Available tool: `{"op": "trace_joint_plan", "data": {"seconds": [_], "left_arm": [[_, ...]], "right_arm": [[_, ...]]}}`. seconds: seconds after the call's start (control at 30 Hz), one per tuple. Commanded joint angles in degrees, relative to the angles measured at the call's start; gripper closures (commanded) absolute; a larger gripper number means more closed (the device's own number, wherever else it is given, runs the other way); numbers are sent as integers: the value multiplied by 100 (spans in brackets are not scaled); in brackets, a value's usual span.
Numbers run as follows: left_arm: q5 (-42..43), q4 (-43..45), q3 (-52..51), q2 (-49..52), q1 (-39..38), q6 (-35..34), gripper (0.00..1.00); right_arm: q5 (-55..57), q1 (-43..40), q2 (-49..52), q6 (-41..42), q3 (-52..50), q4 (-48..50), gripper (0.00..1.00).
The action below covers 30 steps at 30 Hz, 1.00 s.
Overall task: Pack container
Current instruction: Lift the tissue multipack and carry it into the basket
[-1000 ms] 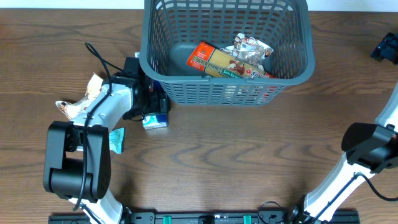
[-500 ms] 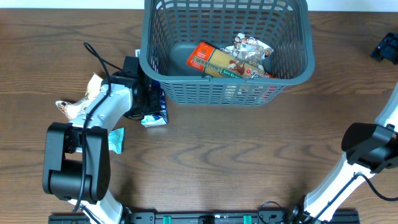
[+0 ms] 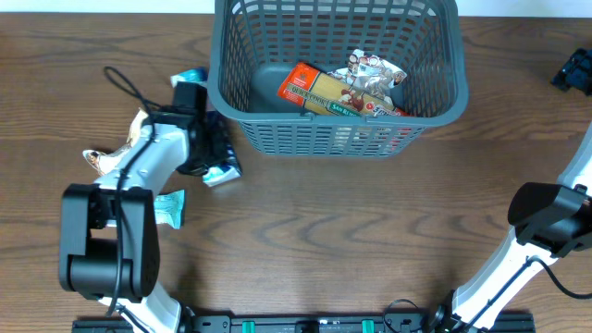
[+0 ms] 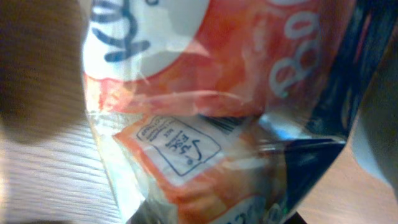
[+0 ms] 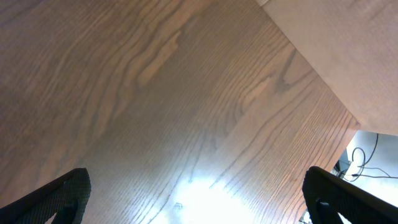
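The container point(image 3: 314, 137), a big dark grey slotted basket, stands at the back centre. An orange-red packet point(image 3: 319, 91) and a silvery packet point(image 3: 372, 72) lie inside it. My left gripper point(image 3: 215, 154) is just off the basket's front left corner, shut on a blue, white and orange snack packet point(image 3: 222, 173). That packet point(image 4: 211, 112) fills the left wrist view, close to the lens. My right gripper point(image 3: 573, 72) is at the far right edge. In the right wrist view it point(image 5: 199, 211) stands open over bare wood with nothing between its fingertips.
Loose packets lie on the left of the wooden table: a white and gold one point(image 3: 102, 161) and a teal one point(image 3: 170, 208) near the left arm's base. The left arm's cable point(image 3: 129, 85) loops above them.
My left gripper has shut on the blue packet and pulled it a little left and away from the basket. The packet's teal end by the basket's left wall has come into view. The right arm is still.
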Motion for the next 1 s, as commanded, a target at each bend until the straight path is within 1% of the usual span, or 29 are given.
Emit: {"op": "trace_joint_plan", "data": {"seconds": [0.0,0.1,0.2,0.33,0.67,0.83,0.97], "left_arm": [[-420,-15,-39,-190,341,-254,94],[-518,-20,-20,-439,581,-232,94],[-516,-127,94,-774,715,-50,94],[-562,-289,289,-1318,717,216,94],[-555,-737,1082,-2514,699,337,94],[-551,-887,1624,-2946,420,339,94],[-522,-892,2050,-3080,-127,424,94]], "right_arm": [[59,-4,11,79,-26,2,1],[59,-4,11,79,-26,2,1],[59,-4,11,79,-26,2,1],[59,-4,11,79,-26,2,1],[59,-4,11,79,-26,2,1],[59,-4,11,79,-26,2,1],[59,-4,11,79,-26,2,1]]}}
